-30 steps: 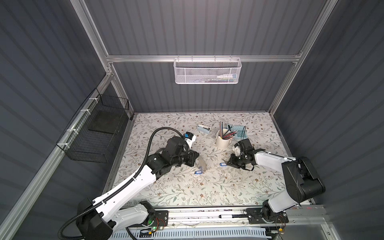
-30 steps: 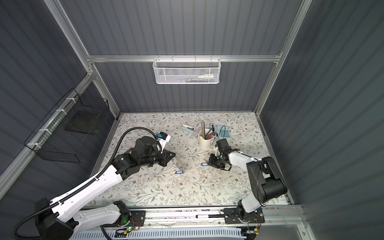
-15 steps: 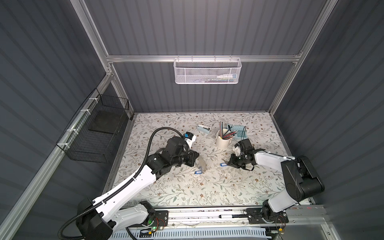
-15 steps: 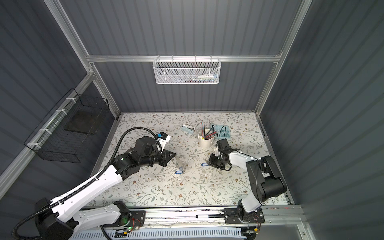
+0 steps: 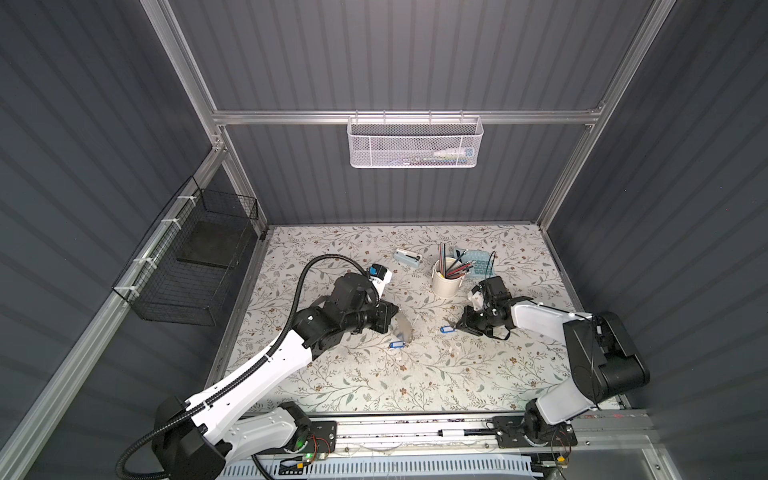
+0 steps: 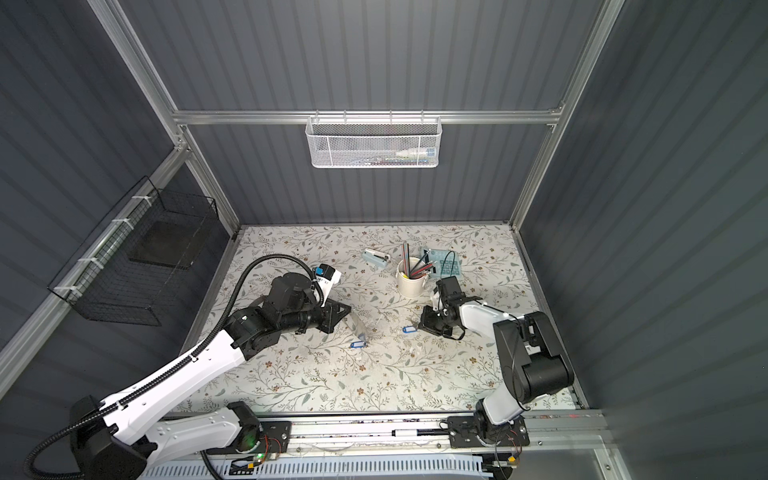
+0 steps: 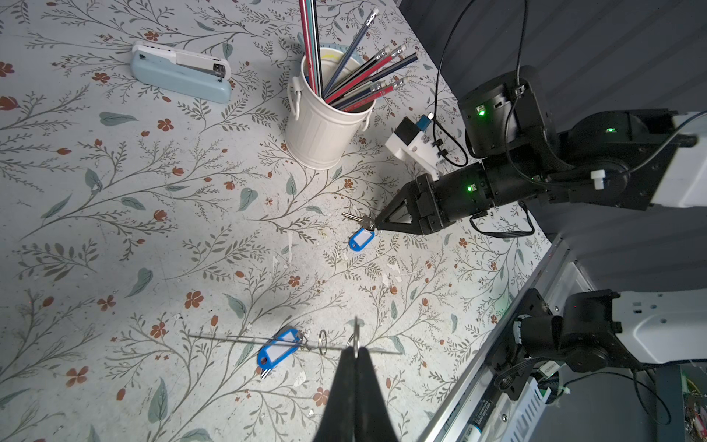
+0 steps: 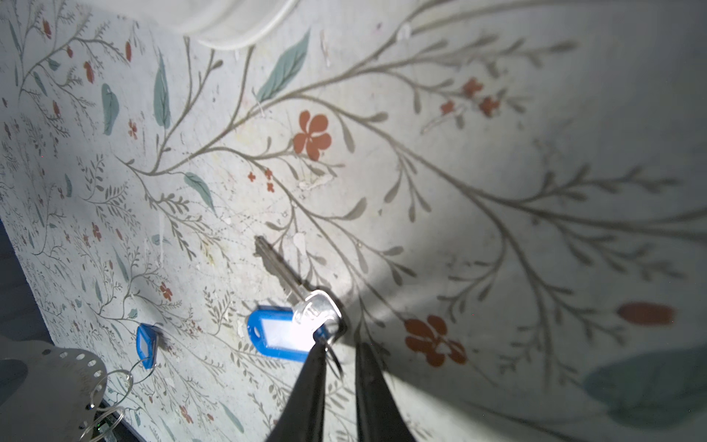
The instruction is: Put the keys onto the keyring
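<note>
Left tool (image 7: 355, 350) is clamped fully shut on the edge of the keyring (image 8: 57, 371), holding the flat grey loop tilted over the middle of the worktop (image 8: 459, 172). Right tool (image 8: 341, 348) is nearly closed, tips down at the small split ring of the second key (image 8: 313, 308). It looks like a pinch, but the key and its blue tag lie flat on the worktop near the white cup (image 7: 321, 130). First key (image 7: 278, 347) sits right beside the keyring with a small wire ring at the rim; can't tell if it's threaded on or just lying there.

Change over the last second: basically none. Both arms hold the same poses and the second key is in the same spot. My read is a pause at the grasp, not progress: second key not lifted and well apart from the keyring. Next step needs a firm lift and a carry across to the loop.
</note>
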`<state>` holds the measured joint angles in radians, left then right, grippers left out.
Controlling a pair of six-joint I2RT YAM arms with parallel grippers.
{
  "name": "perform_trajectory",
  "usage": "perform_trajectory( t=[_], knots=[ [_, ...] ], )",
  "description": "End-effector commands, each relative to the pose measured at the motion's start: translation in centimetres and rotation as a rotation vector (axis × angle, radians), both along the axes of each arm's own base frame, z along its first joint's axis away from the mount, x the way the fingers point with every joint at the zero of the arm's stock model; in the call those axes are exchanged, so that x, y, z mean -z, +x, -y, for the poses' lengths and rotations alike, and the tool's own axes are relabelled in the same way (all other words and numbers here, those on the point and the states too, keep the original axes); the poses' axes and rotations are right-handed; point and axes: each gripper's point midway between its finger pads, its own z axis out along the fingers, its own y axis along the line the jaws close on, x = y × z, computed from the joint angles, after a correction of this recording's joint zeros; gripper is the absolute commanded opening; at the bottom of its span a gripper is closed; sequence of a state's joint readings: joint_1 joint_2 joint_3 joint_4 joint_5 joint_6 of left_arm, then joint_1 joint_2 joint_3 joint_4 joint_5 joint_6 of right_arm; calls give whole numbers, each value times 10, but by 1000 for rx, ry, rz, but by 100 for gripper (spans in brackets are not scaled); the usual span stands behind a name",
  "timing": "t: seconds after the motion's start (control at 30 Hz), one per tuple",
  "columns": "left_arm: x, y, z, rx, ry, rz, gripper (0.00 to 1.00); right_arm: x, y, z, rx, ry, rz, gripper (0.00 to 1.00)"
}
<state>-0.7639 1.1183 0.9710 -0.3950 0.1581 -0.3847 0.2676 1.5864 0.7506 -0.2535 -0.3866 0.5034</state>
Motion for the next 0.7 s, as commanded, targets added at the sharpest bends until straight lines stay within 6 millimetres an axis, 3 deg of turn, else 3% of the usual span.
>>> perform_trajectory(
  t=[0.0,0.43,0.67],
  knots=[
    [-16,2,2,11,-34,46,0,-6,7,-2,-12,8,17,19],
    [-16,3,2,9,-33,45,0,-1,7,-4,-25,13,7,16],
    [-16,3,2,10,-33,46,0,1,5,3,-23,-23,15,23]
  ],
)
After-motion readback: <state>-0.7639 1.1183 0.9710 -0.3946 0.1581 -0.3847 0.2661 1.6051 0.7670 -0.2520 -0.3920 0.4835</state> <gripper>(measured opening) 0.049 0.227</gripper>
